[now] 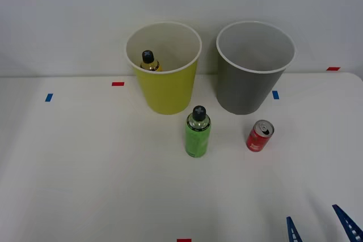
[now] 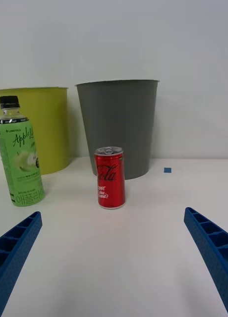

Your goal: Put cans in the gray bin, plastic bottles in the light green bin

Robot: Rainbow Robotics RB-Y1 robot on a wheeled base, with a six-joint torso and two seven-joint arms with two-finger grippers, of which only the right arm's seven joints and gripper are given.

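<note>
Right wrist view shows the blue ribbed fingers [image 2: 114, 257] spread apart, centred on the small red drink can [image 2: 110, 178] standing on the white worktop [image 2: 143, 257] before the dark gray tapered bin [image 2: 119, 124]; advance level, clasp mid-body.

The red can [image 1: 260, 136] stood upright before the gray bin [image 1: 249, 92]. The green bottle [image 1: 197, 132] stood before the light green bin [image 1: 167, 92], which held the amber bottle [image 1: 149, 62].
</note>
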